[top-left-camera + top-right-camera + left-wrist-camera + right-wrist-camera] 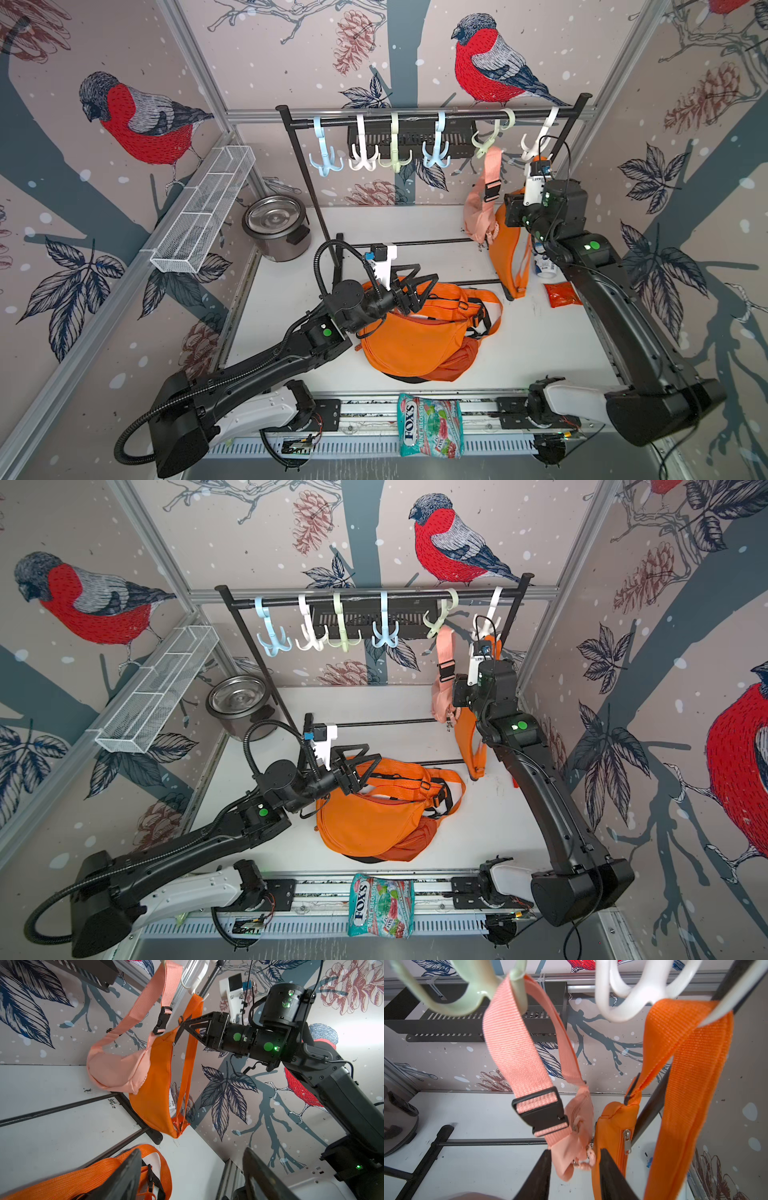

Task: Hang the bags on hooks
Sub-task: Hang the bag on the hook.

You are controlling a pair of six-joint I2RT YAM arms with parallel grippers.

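1. Evidently the hanging orange bag [509,253] is on its hook. Reading a top view as a clock with the rail [415,117] at twelve, the bag dangles at about two o'clock. Its strap [685,1053] is looped over a prong of the white hook [623,1005], and the pouch hangs below. Whether its lowest tip touches the surface [540,353] I cannot tell.
2. Just beside the bag's upper end, where strap meets pouch, sits the right gripper [179,1032]. Its jaws are spread and pinch nothing; its wrist view shows a clear gap between them. Whether a fingertip brushes the fabric is unclear.
3. At the orange bag's nine o'clock side, touching it, the pink bag [478,216] hangs from the green hook [490,137].
4. Four more hooks [363,160] hang along the rail toward eleven o'clock, and all of them are bare.
5. Near the centre, the left gripper [424,291] hovers with its jaws spread wide. It is over the loose orange bag [415,332], which lies heaped on the surface toward six o'clock. That bag's strap runs under the jaws but is not pinched.
6. My judgement is that the hanging itself looks finished for the bag at two o'clock. What is left there is drawing the right arm away without snagging the strap. If the loose bag also counts, its strap is not yet picked up, so lifting and hooking remain, and there are bare hooks to take it.
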